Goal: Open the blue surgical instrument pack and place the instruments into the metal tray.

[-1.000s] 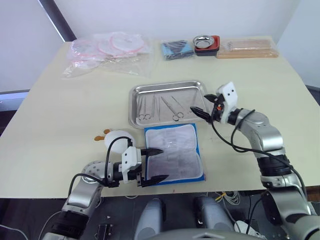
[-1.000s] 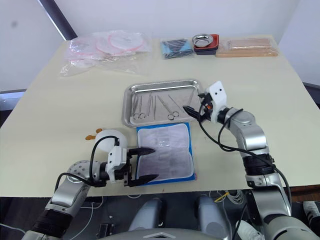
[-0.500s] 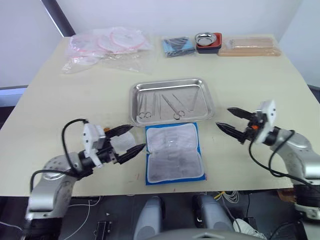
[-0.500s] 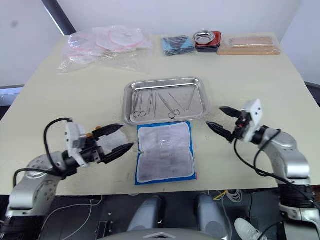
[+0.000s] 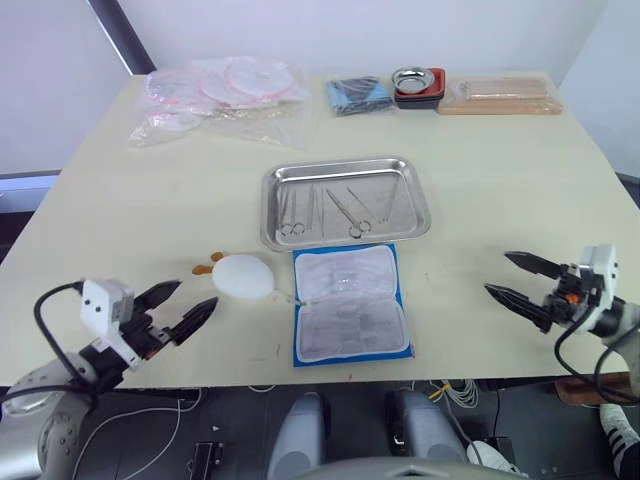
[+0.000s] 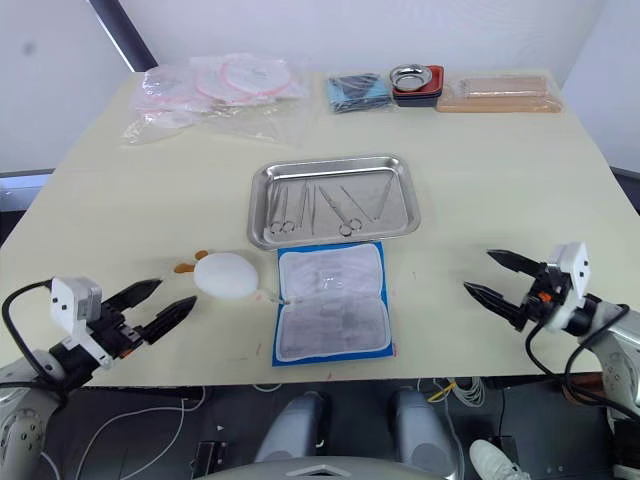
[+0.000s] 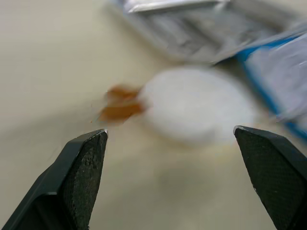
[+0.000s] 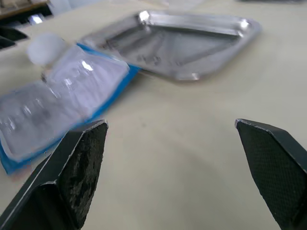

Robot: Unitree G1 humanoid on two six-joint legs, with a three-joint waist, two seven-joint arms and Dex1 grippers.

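Note:
The blue surgical instrument pack point(image 5: 349, 313) lies opened flat near the table's front edge, whitish lining up, its pockets looking empty. Just behind it sits the metal tray point(image 5: 415, 203) with several thin silver instruments point(image 5: 322, 211) lying inside. My left gripper point(image 5: 183, 312) is open at the front left, well clear of the pack. Far to the right of the pack, near the front edge, my right gripper point(image 5: 522, 280) also stands open. Neither holds anything.
A white rounded object point(image 5: 245, 275) with small orange bits point(image 5: 207, 265) lies left of the pack. Along the far edge are clear plastic bags point(image 5: 220, 95), a small blue packet point(image 5: 357, 95), a round steel bowl on red point(image 5: 413, 81) and a tan block point(image 5: 497, 96).
Both arms have pulled back outward from the pack toward the table's front corners, the left to the left and the right to the right. Pack, tray and instruments have not moved.

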